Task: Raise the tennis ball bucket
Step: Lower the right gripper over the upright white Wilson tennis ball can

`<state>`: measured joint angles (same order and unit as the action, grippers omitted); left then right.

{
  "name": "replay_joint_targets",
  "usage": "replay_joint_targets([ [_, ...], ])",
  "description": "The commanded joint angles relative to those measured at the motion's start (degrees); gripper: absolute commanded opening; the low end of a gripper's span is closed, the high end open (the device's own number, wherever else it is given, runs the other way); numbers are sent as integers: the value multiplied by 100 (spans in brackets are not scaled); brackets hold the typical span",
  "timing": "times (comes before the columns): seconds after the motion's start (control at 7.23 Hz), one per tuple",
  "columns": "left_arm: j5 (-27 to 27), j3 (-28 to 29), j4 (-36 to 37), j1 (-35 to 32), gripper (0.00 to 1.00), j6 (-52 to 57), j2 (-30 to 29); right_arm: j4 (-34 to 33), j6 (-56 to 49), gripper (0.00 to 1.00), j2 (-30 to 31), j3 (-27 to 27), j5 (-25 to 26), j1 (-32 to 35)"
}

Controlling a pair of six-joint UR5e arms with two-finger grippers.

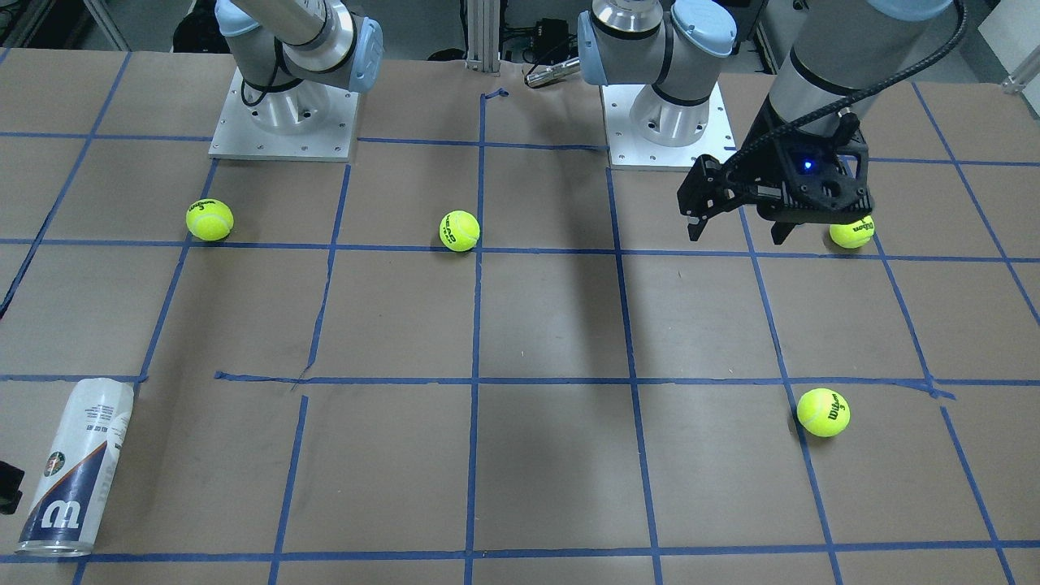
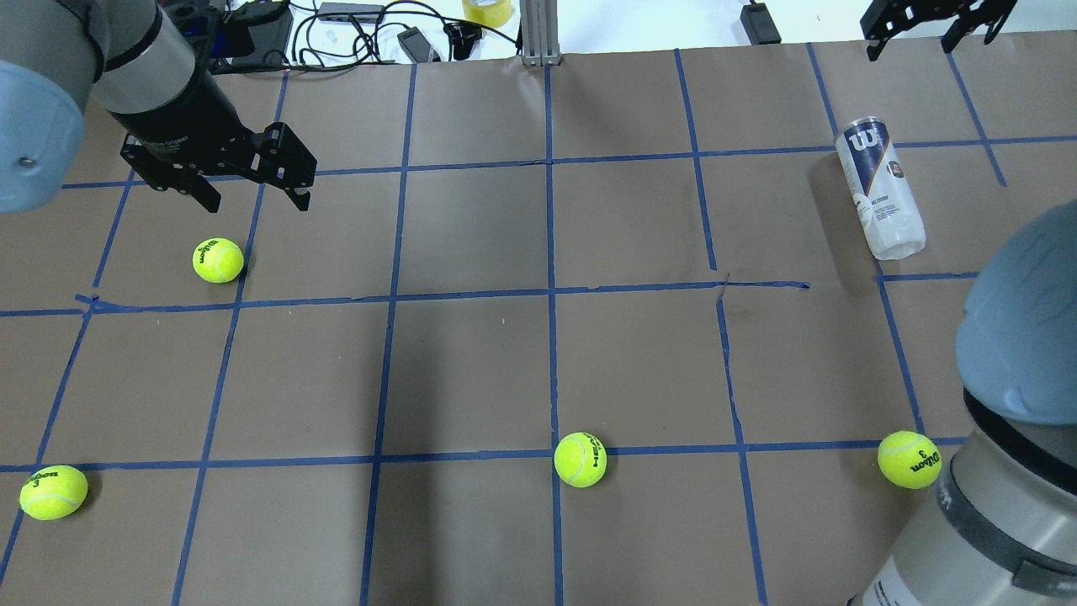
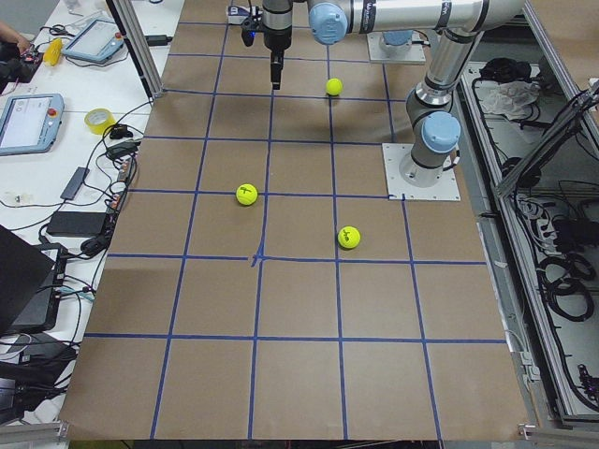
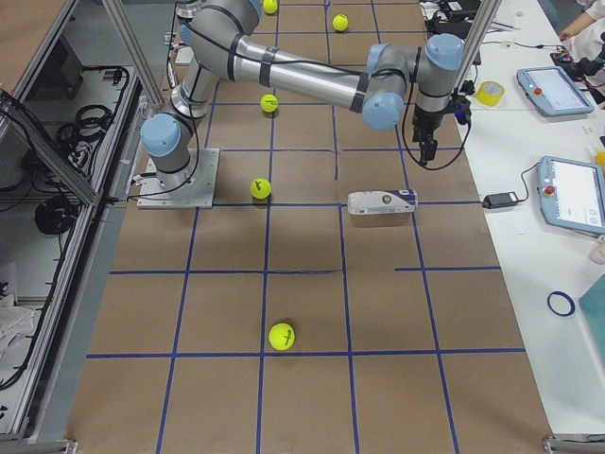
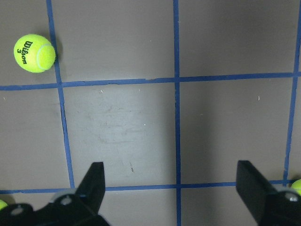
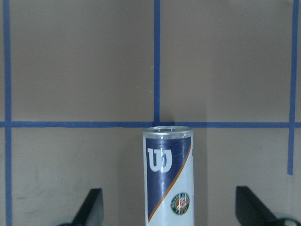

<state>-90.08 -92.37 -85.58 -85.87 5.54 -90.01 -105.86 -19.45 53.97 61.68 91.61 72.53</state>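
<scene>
The tennis ball bucket is a slim clear tube with a white and navy "W" label. It lies on its side at the table's far right; it also shows in the front view and the right side view. My right gripper is open and hovers above, just beyond the tube's far end. In the right wrist view the tube lies between the spread fingers, with the gripper apart from it. My left gripper is open and empty over the far left of the table.
Several loose yellow-green tennis balls lie on the brown table with its blue tape grid: one just below the left gripper, others at the near left, near middle and near right. Cables and gear sit past the far edge.
</scene>
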Motion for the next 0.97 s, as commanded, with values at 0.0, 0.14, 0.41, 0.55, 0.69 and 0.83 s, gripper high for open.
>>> replay_joint_targets([
  [0.0,-1,0,-3,0,100,0,1,-505,-217,98,-744,-24,-11,-107],
  [0.14,-1,0,-3,0,100,0,1,-480,-243,99,-869,2,-20,-107],
  [0.41,-1,0,-3,0,100,0,1,-1003,-653,99,-992,299,-47,-107],
  [0.55,-1,0,-3,0,100,17,1,-1233,-674,100,-1011,475,-38,-107],
  [0.69,-1,0,-3,0,100,18,-8,-1253,-648,100,-1019,581,-12,-107],
  [0.83,-1,-9,-3,0,100,18,-34,-1253,-578,100,-1028,574,-12,-107],
])
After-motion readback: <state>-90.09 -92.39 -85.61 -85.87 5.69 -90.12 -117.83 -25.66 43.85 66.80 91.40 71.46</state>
